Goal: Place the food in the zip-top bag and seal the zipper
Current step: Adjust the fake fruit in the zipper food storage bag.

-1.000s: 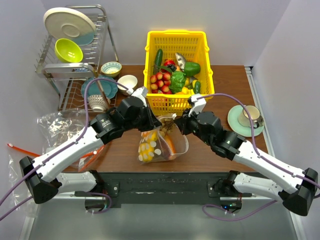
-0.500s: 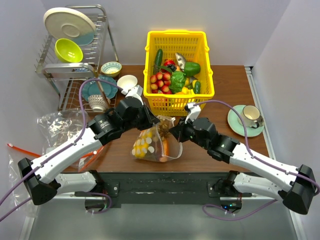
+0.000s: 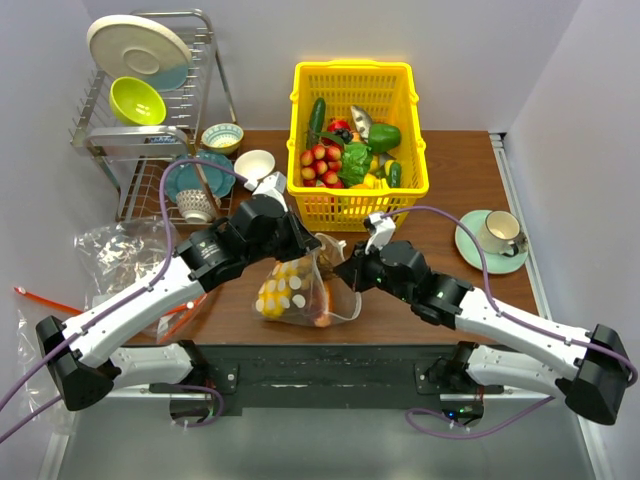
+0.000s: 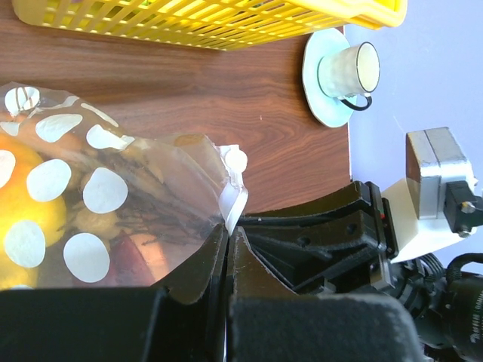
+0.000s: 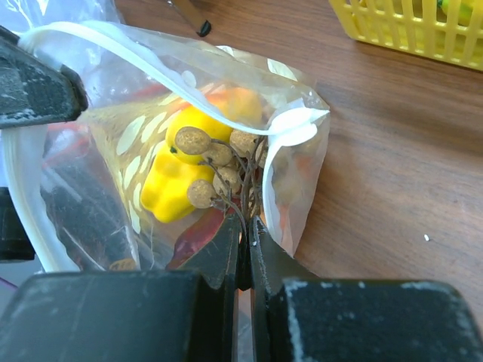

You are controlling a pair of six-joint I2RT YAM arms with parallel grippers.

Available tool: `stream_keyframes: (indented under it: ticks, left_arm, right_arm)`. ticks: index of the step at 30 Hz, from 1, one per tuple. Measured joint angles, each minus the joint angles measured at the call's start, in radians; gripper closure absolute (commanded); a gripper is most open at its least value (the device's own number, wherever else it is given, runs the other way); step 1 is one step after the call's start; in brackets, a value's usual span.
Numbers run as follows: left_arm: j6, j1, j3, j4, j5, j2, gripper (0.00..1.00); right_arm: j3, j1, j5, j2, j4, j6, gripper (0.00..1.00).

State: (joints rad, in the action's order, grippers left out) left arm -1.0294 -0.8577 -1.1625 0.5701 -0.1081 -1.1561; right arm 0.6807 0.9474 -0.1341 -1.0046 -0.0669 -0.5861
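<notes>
Okay, zip-top bag lies on the table just in front of the yellow basket, on the arms' side, and both grippers are at it. Left gripper: fingers pressed tight together w/ the bag's mouth edge pinched btwn them, at the end nearer the basket's front-left corner. Right gripper: fingers squeezed shut too, nipping the brown berry cluster's thin stems in the bag's open mouth, below the middle of the basket's front wall. Zipper, the whitish strip, curves across the bag's top in the right wrist view. Its two sides stand apart, mouth gaping, not sealed. Inside: yellow pepper, brown berry cluster w/ thin stems, something orange behind them. From above, white dots and yellow/orange shapes show thru the plastic. The basket is packed w/ more toy produce. Cup on saucer sits to the basket's right-front, well apart from the bag.
</notes>
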Motion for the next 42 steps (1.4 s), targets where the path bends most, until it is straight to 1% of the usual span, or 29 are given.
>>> stream_keyframes:
  ticks: [4, 7, 9, 11, 13, 14, 15, 20, 21, 23, 25, 29, 31, 35, 37, 38, 39, 42]
  left_arm:
    - [0.001, 0.000, 0.013, -0.004, 0.000, 0.008, 1.00]
    - [0.001, 0.000, 0.027, -0.007, -0.002, 0.025, 1.00]
    - [0.000, 0.000, 0.039, -0.008, -0.004, 0.040, 1.00]
    - [0.001, 0.000, 0.049, -0.007, -0.005, 0.054, 1.00]
    - [0.002, 0.000, 0.050, -0.008, -0.004, 0.058, 1.00]
    - [0.002, 0.000, 0.050, -0.007, -0.004, 0.058, 1.00]
    - [0.002, 0.000, 0.050, -0.007, -0.003, 0.058, 1.00]
    - [0.005, 0.000, 0.050, -0.008, -0.002, 0.058, 1.00]
    - [0.005, 0.000, 0.050, -0.007, -0.002, 0.058, 1.00]
    - [0.005, 0.000, 0.050, -0.008, -0.003, 0.058, 1.00]
    - [0.005, 0.000, 0.050, -0.008, -0.004, 0.060, 1.00]
    - [0.006, 0.000, 0.050, -0.008, -0.004, 0.067, 1.00]
    - [0.011, 0.000, 0.050, -0.008, -0.005, 0.071, 1.00]
    - [0.019, 0.000, 0.050, -0.008, -0.005, 0.075, 1.00]
    - [0.021, 0.000, 0.050, -0.008, -0.004, 0.076, 1.00]
    - [0.022, 0.000, 0.050, -0.008, -0.004, 0.076, 1.00]
    - [0.023, 0.000, 0.050, -0.008, -0.003, 0.076, 1.00]
    - [0.026, 0.000, 0.050, -0.008, 0.000, 0.076, 1.00]
  right_arm:
    - [0.035, 0.001, 0.052, -0.014, -0.015, 0.014, 0.92]
    - [0.068, 0.001, 0.106, -0.040, -0.029, 0.021, 0.96]
    - [0.090, 0.001, 0.156, -0.064, -0.034, 0.025, 0.98]
    - [0.102, 0.002, 0.206, -0.085, -0.037, 0.026, 0.97]
    - [0.105, 0.006, 0.256, -0.102, -0.034, 0.025, 0.94]
    - [0.105, 0.010, 0.278, -0.109, -0.033, 0.025, 0.91]
    - [0.105, 0.015, 0.295, -0.116, -0.030, 0.024, 0.85]
    - [0.107, 0.051, 0.391, -0.159, -0.023, 0.021, 0.64]
    - [0.108, 0.055, 0.406, -0.167, -0.024, 0.020, 0.51]
    - [0.112, 0.059, 0.424, -0.176, -0.035, 0.020, 0.37]
    - [0.122, 0.060, 0.434, -0.173, -0.056, 0.027, 0.32]
    - [0.150, 0.060, 0.429, -0.129, -0.115, 0.042, 0.30]
    - [0.163, 0.060, 0.411, -0.089, -0.151, 0.047, 0.31]
    - [0.213, 0.060, 0.348, 0.001, -0.245, 0.053, 0.41]
    - [0.240, 0.060, 0.304, 0.034, -0.285, 0.055, 0.40]
    - [0.249, 0.060, 0.288, 0.048, -0.299, 0.055, 0.36]
    - [0.257, 0.060, 0.273, 0.057, -0.315, 0.056, 0.35]
    - [0.288, 0.060, 0.246, 0.052, -0.367, 0.056, 0.34]
